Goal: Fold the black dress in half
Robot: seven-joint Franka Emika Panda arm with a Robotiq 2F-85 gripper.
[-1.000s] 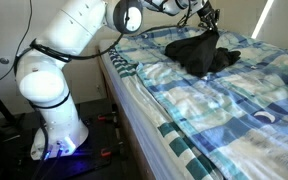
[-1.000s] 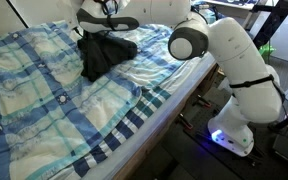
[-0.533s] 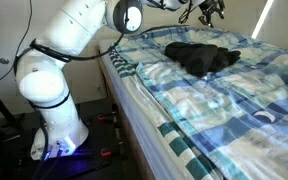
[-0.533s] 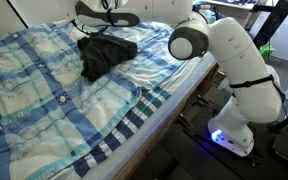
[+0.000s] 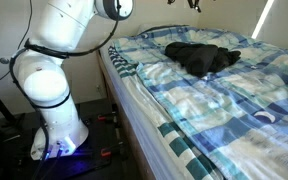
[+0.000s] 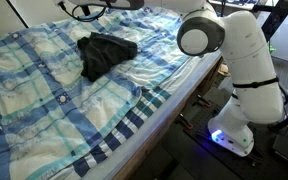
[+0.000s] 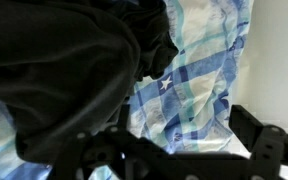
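A black dress (image 5: 202,56) is lying bunched on a blue plaid bedspread (image 5: 214,110). At its twelve o'clock, the gripper (image 7: 174,140) is hovering, jaws spread wide, gripping nothing.

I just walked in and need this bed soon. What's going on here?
A robot arm is working on a black dress that lies bunched up on the plaid bed. The gripper hangs above the dress, open and holding nothing. The dress looks crumpled rather than neatly folded in half.
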